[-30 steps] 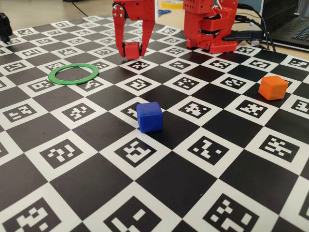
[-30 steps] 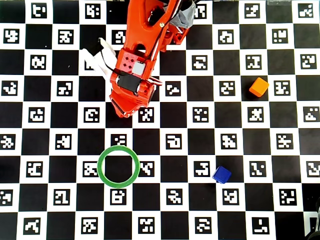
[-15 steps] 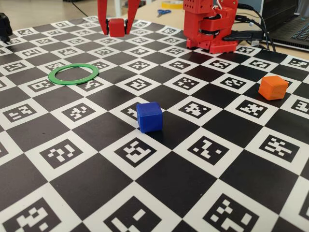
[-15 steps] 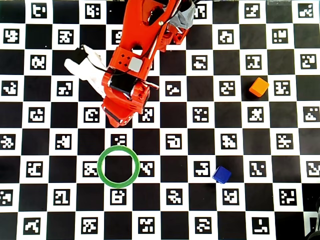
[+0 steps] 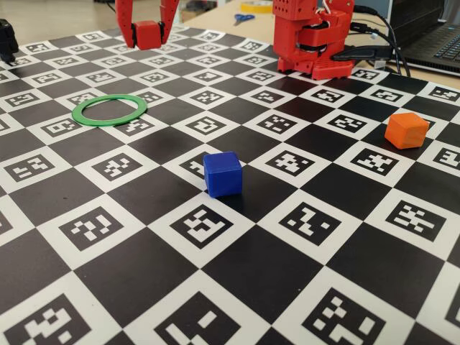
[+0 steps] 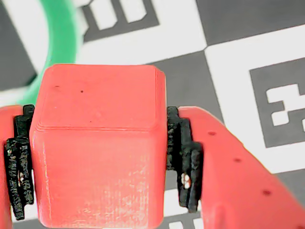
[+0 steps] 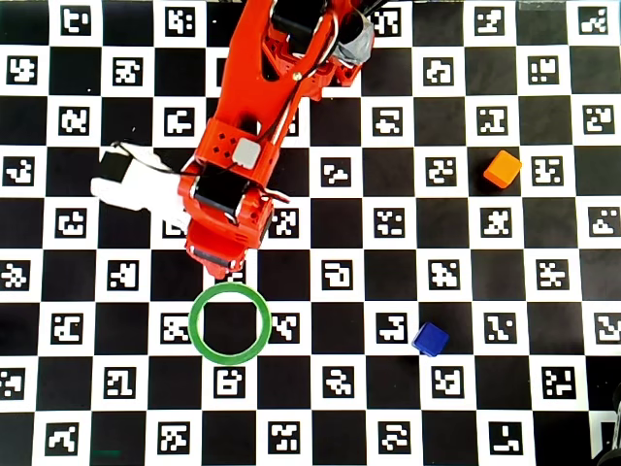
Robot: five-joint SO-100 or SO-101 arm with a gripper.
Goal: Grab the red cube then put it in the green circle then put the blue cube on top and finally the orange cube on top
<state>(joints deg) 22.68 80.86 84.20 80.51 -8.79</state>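
Gripper [image 5: 147,36] jaws pinch the red cube [image 6: 97,148] on two opposite faces, held clear of the mat. Wrist view: matte cube, fine print layer lines, softly rounded edges; black ridged pads [image 6: 183,160] touching both sides. In that view the green circle [image 6: 59,45], a thin flat ring with a hollow centre, curves in at 11 o'clock behind the cube. Overhead view: arm head sits just at 12 o'clock of the ring, blue cube [image 7: 430,339] at 3 o'clock of it, orange cube [image 7: 503,168] well apart toward 2 o'clock. All rest on a flat checkerboard marker mat [image 5: 287,280].
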